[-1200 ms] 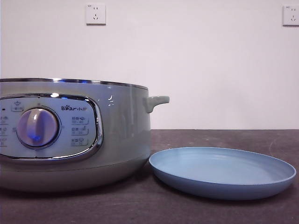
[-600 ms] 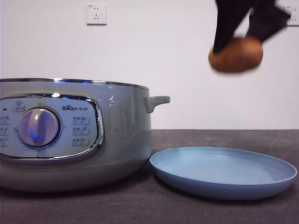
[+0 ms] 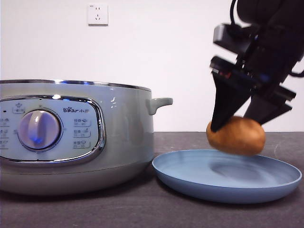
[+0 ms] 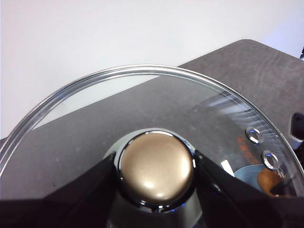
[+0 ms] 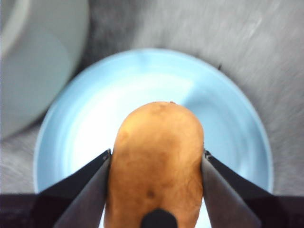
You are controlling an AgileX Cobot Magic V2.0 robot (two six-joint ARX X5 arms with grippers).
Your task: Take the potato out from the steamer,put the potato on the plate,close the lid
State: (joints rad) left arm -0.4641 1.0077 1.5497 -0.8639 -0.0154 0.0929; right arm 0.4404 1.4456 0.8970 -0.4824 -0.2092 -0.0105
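While the right gripper (image 3: 240,124) clamps the potato (image 3: 236,136) just above the plate (image 3: 190,176), we should lower gently before releasing; left gripper (image 4: 154,166) grips the lid (image 4: 95,90) by its knob.

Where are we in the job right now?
Done: the potato is out of the steamer. In hand: the right gripper holds it just above the plate, not released. Left: set it down, then close the lid, which the left gripper holds by its knob.

A white wall socket (image 3: 97,14) sits high on the pale wall (image 3: 166,57) behind the dark table (image 3: 142,209).
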